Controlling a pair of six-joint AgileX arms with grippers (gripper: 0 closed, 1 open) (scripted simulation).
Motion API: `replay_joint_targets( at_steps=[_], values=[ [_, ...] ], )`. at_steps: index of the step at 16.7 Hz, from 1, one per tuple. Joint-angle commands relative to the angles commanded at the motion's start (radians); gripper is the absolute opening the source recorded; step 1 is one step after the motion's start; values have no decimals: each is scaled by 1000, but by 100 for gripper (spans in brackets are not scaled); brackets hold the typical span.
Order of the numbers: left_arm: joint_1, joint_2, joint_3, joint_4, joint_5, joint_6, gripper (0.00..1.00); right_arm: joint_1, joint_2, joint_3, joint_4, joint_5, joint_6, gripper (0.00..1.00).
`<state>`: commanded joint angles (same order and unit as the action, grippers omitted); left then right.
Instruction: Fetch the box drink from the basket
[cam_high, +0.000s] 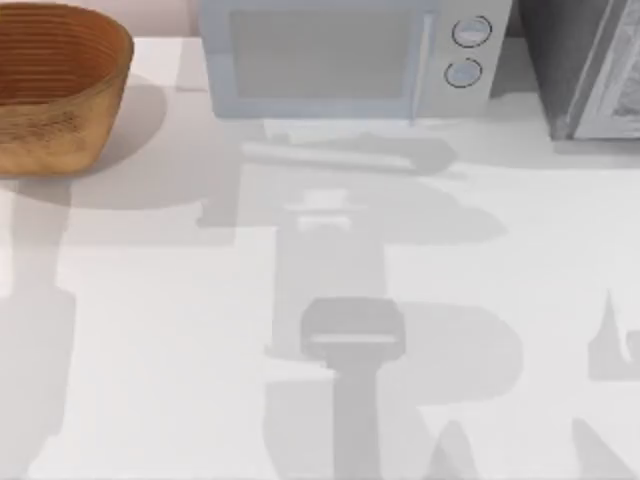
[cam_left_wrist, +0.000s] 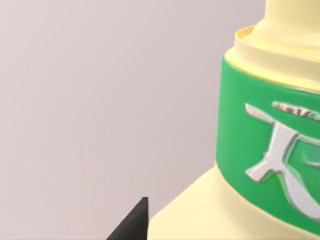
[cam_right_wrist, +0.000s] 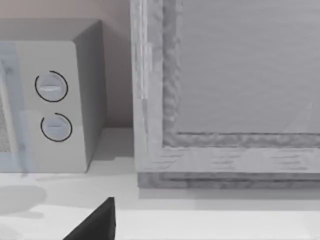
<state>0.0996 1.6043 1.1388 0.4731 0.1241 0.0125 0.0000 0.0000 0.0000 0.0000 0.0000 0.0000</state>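
Left end effector (cam_left_wrist: 131, 226) grip unclear | box drink (cam_left_wrist: 260, 150) (glossy green label) beside it

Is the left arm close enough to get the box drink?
Probably yes. In the left wrist view the box drink looms very near, its green label facing the camera, with a dark tip of the left tool beside its base and nothing between them. Whether the tool already holds it, I cannot tell.

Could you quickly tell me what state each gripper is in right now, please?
Left gripper: right beside the box drink; open or closed cannot be told.
Right gripper: facing the microwave; cannot be told.
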Motion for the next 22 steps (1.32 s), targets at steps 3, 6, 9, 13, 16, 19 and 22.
replay_joint_targets(
  at_steps=[3,6,9,13,16,19,22],
  values=[
    [-14,-246,-164,-65,-17,-3,0,0,0,0,0,0,0,100],
    [-31,-548,-360,-146,-39,-5,0,0,0,0,0,0,0,100],
    [-50,-870,-573,-236,-62,-8,0,0,0,0,0,0,0,100],
    [-74,-1265,-850,-351,-92,-11,0,0,0,0,0,0,0,100],
    [-88,-1472,-1017,-418,-110,-11,0,0,0,0,0,0,0,100],
    [-98,-1583,-1119,-463,-122,-12,0,0,0,0,0,0,0,100],
    [-100,-1604,-1139,-473,-124,-13,0,0,0,0,0,0,0,100]
  ],
)
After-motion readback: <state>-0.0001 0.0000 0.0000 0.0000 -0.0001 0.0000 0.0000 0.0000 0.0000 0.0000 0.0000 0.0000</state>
